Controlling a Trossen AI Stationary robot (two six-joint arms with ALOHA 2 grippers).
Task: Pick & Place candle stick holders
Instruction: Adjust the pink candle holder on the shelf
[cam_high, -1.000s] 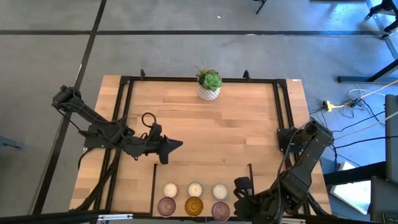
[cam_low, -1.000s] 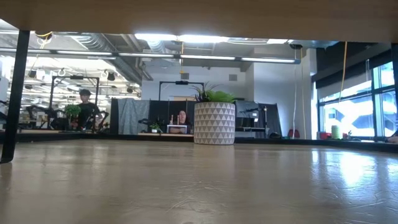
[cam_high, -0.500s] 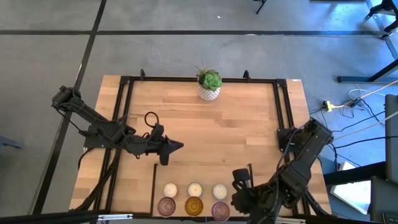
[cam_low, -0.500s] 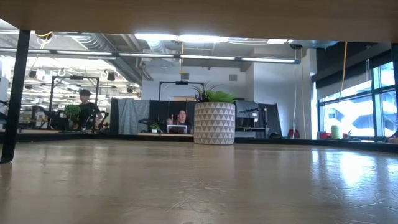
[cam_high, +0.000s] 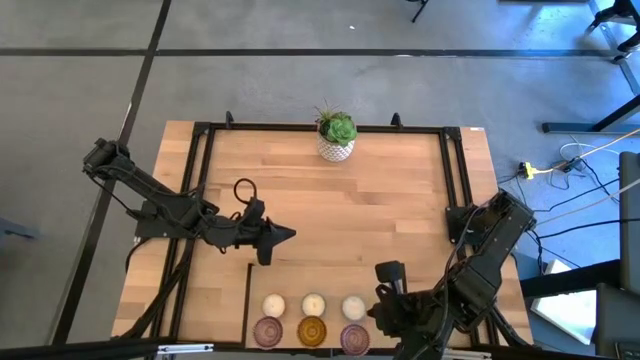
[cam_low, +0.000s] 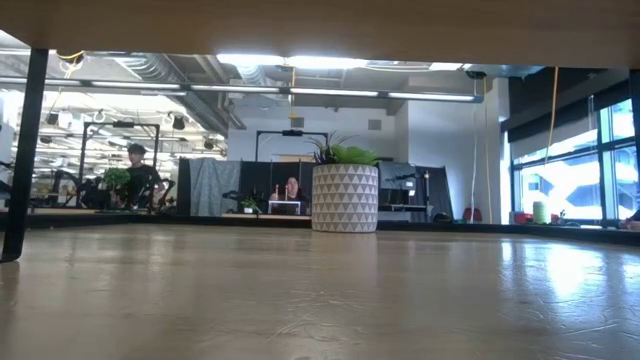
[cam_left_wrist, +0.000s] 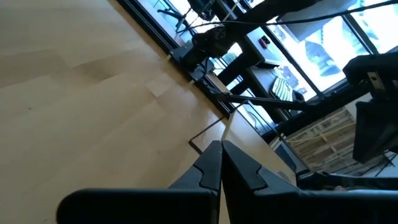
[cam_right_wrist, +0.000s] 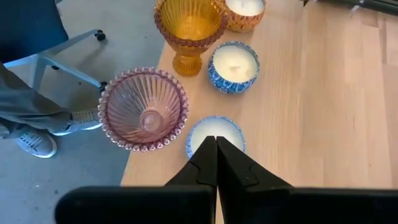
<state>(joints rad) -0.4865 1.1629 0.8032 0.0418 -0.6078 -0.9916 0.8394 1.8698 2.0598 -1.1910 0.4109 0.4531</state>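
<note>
Right gripper (cam_right_wrist: 216, 144) jaws together above nearest blue-patterned cream candle holder (cam_right_wrist: 216, 134); part them first, centre over its rim, descend straight; left gripper (cam_high: 283, 235) idle mid-tabletop, jaws together.

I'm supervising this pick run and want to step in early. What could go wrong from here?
1. The candle stick holders stand tightly packed in two rows at the table's near edge; a nudge to the pink glass holder might tip it off.
2. The right gripper hovers over a blue-patterned holder with jaws shut; descending like that would push, not grasp.
3. The left gripper waits mid-table, also shut.
</note>
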